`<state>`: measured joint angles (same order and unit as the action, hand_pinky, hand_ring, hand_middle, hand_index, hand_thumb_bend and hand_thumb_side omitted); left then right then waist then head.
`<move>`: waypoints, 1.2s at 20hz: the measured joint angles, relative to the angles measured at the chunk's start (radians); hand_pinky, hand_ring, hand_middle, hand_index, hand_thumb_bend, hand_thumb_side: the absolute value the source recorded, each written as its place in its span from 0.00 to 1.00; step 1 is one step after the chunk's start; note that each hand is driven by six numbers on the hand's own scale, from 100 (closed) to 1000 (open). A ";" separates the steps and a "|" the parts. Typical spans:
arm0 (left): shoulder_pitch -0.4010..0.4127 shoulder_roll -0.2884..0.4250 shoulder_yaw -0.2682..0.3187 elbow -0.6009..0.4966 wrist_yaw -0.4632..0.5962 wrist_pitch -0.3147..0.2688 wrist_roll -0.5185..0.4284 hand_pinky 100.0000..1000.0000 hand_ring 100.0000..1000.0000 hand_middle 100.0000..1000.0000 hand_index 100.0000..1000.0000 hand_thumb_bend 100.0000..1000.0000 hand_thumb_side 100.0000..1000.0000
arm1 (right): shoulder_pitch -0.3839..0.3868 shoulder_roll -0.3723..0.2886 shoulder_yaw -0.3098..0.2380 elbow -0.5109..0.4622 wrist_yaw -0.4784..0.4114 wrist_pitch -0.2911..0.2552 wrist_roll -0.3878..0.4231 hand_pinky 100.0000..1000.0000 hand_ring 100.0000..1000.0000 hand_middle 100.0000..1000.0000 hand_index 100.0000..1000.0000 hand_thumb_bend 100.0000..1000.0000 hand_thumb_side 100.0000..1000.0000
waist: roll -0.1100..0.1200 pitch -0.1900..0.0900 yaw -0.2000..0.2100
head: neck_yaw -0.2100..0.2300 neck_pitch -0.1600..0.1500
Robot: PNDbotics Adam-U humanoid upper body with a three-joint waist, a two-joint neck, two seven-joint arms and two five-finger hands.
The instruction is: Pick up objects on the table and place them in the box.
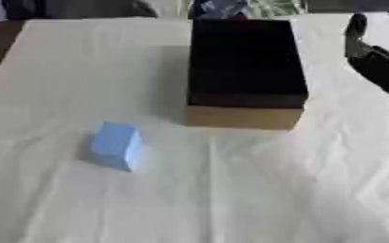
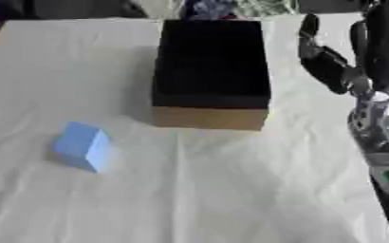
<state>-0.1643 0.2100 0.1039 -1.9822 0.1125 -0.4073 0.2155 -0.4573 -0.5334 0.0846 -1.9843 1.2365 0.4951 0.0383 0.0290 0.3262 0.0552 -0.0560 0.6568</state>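
- The box (image 1: 245, 71) stands on the bench (image 1: 231, 199) at about 12 o'clock from the picture's middle; its inside is dark, so nothing in it can be made out, and only the tan front wall shows clearly.
- A light blue block (image 1: 115, 144) sits on the white cloth (image 2: 231, 190) at roughly 8 o'clock from the box, well apart from it and untouched by any hand.
- The block's faces are blurred; only its colour and boxy shape can be told.
- The right hand (image 2: 327, 61) hangs at about 3 o'clock from the box, beside it and apart from it, holding nothing.
- Its fingers look fairly straight and point up toward the far edge, but the dark shapes blur together, so whether they are spread or closed cannot be told.
- The right forearm (image 2: 380, 128), silver and black, is cut off by the right edge in the right eye view; in the left eye view only the hand and a sliver of arm show.
- The left hand shows in neither view.
- At the far edge, dark and patterned shapes are cropped and too blurred to name.
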 measured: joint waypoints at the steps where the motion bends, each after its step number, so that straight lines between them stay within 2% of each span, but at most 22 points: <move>1: 0.000 0.000 0.000 0.000 0.000 0.000 0.000 1.00 0.75 0.73 0.94 0.06 0.43 | 0.000 0.000 -0.001 0.000 0.017 0.000 0.015 0.94 0.89 0.85 0.96 0.25 0.47 | 0.000 0.000 0.000 | 0.000 0.000; 10: 0.000 0.000 0.000 0.000 0.000 0.000 0.000 1.00 0.75 0.73 0.94 0.05 0.43 | -0.006 0.000 -0.005 0.000 0.091 0.000 0.076 0.94 0.89 0.85 0.97 0.28 0.46 | 0.000 0.002 0.001 | 0.000 -0.002; 12: 0.000 0.000 0.000 0.000 0.000 0.000 0.000 1.00 0.75 0.73 0.94 0.05 0.43 | -0.009 0.000 -0.005 0.000 0.096 0.000 0.077 0.93 0.88 0.84 0.96 0.22 0.43 | 0.000 0.002 0.001 | 0.000 -0.003; 14: 0.000 0.000 0.000 0.000 0.000 0.000 -0.001 1.00 0.75 0.73 0.93 0.05 0.43 | -0.009 0.000 -0.005 0.000 0.098 0.003 0.069 0.90 0.86 0.81 0.93 0.10 0.35 | 0.001 0.002 0.002 | 0.000 -0.003; 16: 0.000 0.001 0.000 0.000 0.000 0.000 -0.001 1.00 0.75 0.73 0.93 0.04 0.41 | -0.009 0.001 -0.005 0.000 0.085 0.016 0.039 0.87 0.83 0.77 0.90 0.00 0.25 | 0.003 0.002 0.004 | 0.000 -0.003; 19: 0.000 0.029 0.000 0.000 -0.015 0.000 0.003 1.00 0.75 0.73 0.92 0.04 0.36 | -0.010 0.001 -0.004 0.000 0.022 0.042 -0.045 0.84 0.79 0.71 0.85 0.00 0.19 | 0.009 0.001 0.006 | -0.001 -0.003; 24: -0.006 0.196 -0.009 0.000 -0.150 0.058 0.021 0.96 0.76 0.73 0.91 0.10 0.24 | -0.008 0.002 -0.003 0.000 -0.122 0.070 -0.192 0.81 0.76 0.67 0.84 0.00 0.19 | 0.019 -0.006 0.007 | -0.015 0.002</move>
<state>-0.1700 0.4055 0.0953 -1.9822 -0.0372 -0.3489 0.2367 -0.4652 -0.5318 0.0815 -1.9843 1.1146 0.5656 -0.1536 0.0479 0.3206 0.0624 -0.0706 0.6585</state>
